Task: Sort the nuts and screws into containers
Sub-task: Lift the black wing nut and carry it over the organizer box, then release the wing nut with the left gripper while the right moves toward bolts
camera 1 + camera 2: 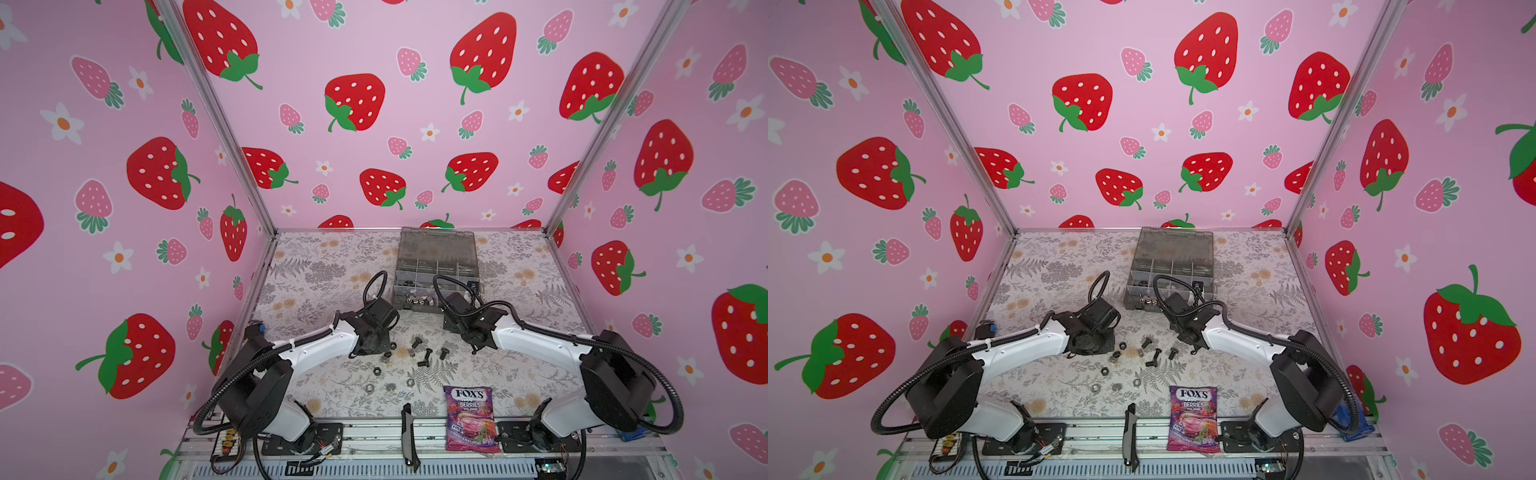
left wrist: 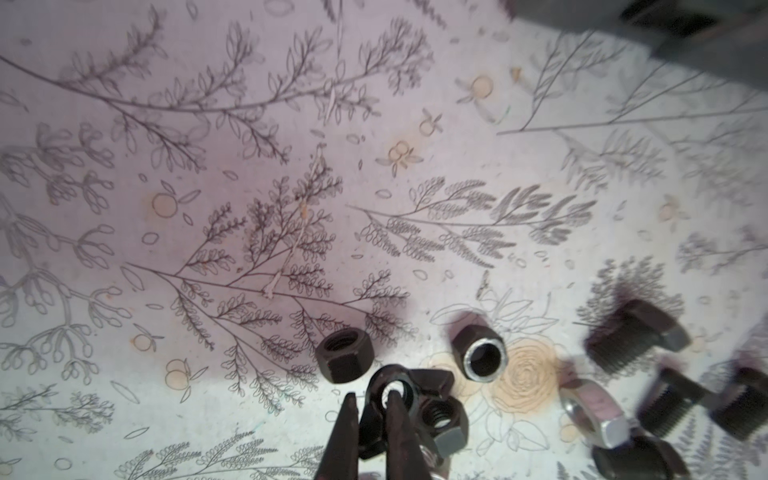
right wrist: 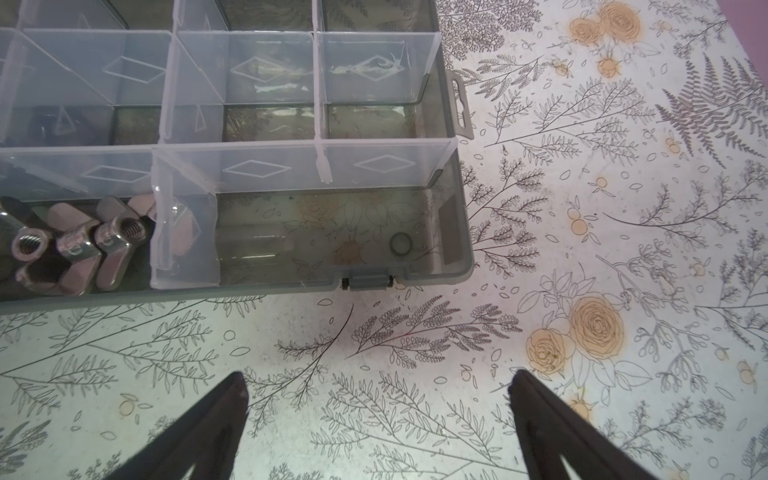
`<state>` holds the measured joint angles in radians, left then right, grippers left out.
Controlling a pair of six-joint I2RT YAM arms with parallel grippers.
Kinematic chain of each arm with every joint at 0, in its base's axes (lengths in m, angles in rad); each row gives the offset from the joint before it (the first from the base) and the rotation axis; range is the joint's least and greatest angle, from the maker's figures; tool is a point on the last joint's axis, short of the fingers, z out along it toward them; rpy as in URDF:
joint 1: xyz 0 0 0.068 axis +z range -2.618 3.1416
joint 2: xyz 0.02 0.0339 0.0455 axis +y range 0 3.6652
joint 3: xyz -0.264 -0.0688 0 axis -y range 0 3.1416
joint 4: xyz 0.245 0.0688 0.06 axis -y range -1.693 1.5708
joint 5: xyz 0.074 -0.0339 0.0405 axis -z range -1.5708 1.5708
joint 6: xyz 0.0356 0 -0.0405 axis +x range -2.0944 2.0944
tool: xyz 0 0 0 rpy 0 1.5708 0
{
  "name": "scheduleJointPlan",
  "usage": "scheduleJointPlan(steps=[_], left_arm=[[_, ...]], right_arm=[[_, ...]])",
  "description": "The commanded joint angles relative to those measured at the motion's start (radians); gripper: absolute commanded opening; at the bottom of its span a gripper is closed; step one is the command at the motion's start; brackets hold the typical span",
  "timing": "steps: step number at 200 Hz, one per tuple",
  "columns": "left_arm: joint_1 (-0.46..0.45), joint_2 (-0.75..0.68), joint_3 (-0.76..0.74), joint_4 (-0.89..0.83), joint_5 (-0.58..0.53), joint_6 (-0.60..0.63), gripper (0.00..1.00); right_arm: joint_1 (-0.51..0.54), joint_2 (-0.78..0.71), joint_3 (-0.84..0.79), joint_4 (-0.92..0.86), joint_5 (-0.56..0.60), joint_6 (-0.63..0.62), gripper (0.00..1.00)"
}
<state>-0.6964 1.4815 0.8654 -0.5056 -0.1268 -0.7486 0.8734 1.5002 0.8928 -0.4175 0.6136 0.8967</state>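
Both top views, near to far. Purple candy bag [image 1: 469, 417] lies at near edge of worktop [image 1: 324, 266], right of centre. Mid-worktop, betw. the two arms: scattered nuts [image 1: 377, 371], then black screws [image 1: 426, 357] just beyond.

Left wrist view: L gripper [image 2: 371, 395] is clenched on the wall of a black nut [image 2: 388, 372], one tip thru its bore, the other outside. More nuts & screws lie close by.

Right wrist view: R gripper [image 3: 379, 377] is released, jaws wide, over bare worktop just in front of the grey organiser box [image 3: 465, 249]. Box sits at far edge, lid raised behind. Silver wing nuts [image 3: 79, 245] fill one front compartment [image 3: 25, 291]. The corner compartment [image 3: 291, 232] beside it holds one small ring [image 3: 401, 245].
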Motion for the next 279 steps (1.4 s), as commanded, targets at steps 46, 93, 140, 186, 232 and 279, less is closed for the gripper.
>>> scheduleJointPlan(steps=[46,93,140,186,232,279], left_arm=[[0.068,0.058,0.262,0.057,-0.043,0.112,0.07],[0.111,0.254,0.525,0.064,-0.033,0.212,0.07],[0.137,0.397,0.675,0.089,0.036,0.248,0.02],[0.141,0.47,0.729,0.119,0.059,0.274,0.01],[0.152,0.56,0.803,0.097,0.079,0.284,0.01],[0.158,0.615,0.86,0.065,0.085,0.296,0.07]], right_arm=[[0.004,-0.077,-0.021,0.021,0.049,0.026,1.0],[0.003,-0.128,-0.046,0.063,0.053,0.015,1.0],[0.003,-0.153,-0.06,0.075,0.061,0.015,1.0],[0.003,-0.154,-0.06,0.079,0.06,0.015,1.0],[0.003,-0.158,-0.063,0.078,0.056,0.015,1.0],[0.004,-0.172,-0.074,0.064,0.048,0.011,1.0]])
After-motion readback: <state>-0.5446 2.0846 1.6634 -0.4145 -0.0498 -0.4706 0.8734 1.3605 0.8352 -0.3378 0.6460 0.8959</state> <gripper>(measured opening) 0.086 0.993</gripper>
